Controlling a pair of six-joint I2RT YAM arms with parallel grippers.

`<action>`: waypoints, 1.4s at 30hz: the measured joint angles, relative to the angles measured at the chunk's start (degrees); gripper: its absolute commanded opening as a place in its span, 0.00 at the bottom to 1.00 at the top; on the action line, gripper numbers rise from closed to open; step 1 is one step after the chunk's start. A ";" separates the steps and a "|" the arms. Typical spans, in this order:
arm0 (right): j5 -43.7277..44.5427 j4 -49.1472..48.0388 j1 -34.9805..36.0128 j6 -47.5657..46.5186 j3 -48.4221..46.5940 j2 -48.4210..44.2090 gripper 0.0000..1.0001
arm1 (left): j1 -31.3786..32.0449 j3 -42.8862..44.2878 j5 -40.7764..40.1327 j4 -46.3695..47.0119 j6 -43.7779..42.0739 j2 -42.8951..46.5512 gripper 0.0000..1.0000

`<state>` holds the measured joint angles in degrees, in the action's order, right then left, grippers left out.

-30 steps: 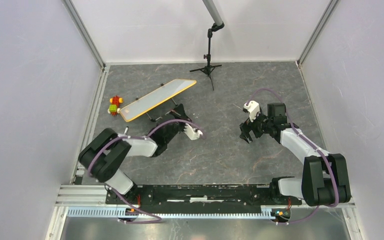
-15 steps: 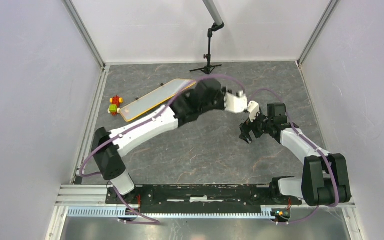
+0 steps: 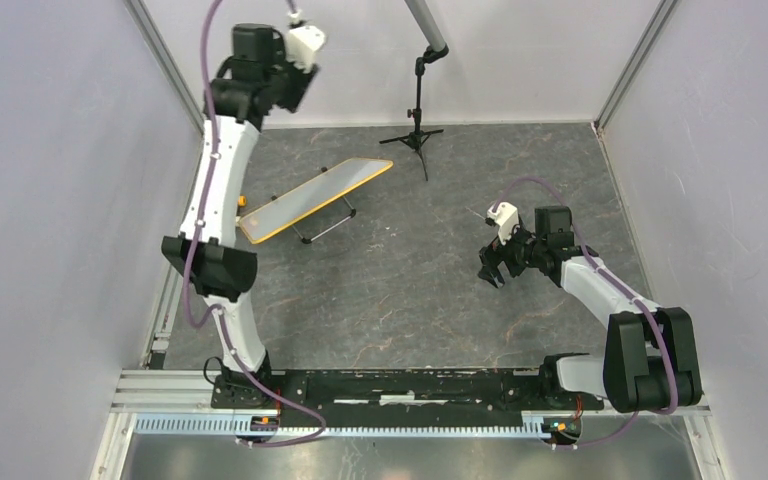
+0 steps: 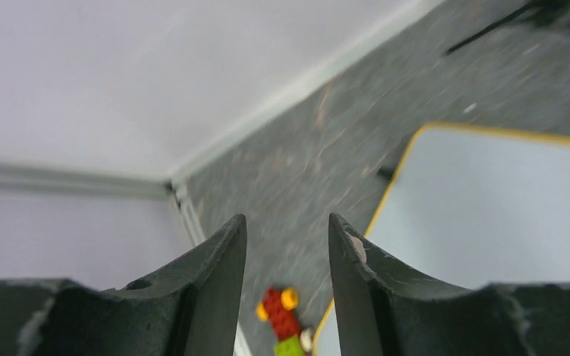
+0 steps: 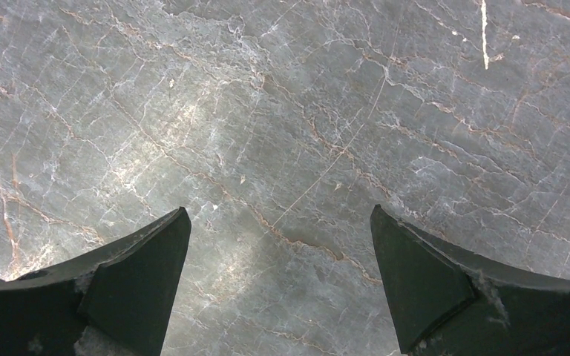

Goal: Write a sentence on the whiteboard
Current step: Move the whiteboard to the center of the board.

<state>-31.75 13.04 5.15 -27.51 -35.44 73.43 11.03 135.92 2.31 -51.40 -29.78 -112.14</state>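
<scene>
Slanting whiteboard, long axis near-left to far-right

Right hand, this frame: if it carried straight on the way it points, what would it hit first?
The grey table top. The right hand, open, points down at the bare marbled surface, and nothing shows in between. How far off that surface lies is hard to judge from these views.
</scene>
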 measured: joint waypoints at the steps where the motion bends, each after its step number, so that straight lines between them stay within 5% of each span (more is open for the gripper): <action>1: -0.09 0.02 0.00 0.00 0.00 0.00 0.97 | -2.38 0.02 0.20 -0.72 -0.02 -1.18 0.51; 10: -0.55 0.00 0.00 0.00 0.00 0.00 0.97 | -16.70 -0.07 1.36 -3.13 -1.60 -16.44 0.45; 23: -0.46 0.02 0.00 0.00 0.00 0.33 0.97 | -16.35 -1.20 4.35 -1.73 -5.70 -28.41 0.42; 33: -0.33 0.02 0.00 0.00 0.00 0.55 0.97 | -16.33 -9.40 6.51 -0.13 -8.76 -29.79 0.35; 42: -0.33 0.00 0.00 0.00 0.00 0.57 0.97 | -16.41 -23.91 10.14 2.64 -13.09 -21.53 0.25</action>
<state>-32.08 13.04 5.15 -27.51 -35.44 74.00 -5.39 112.01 12.45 -48.75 -42.87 -133.67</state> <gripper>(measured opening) 0.975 0.281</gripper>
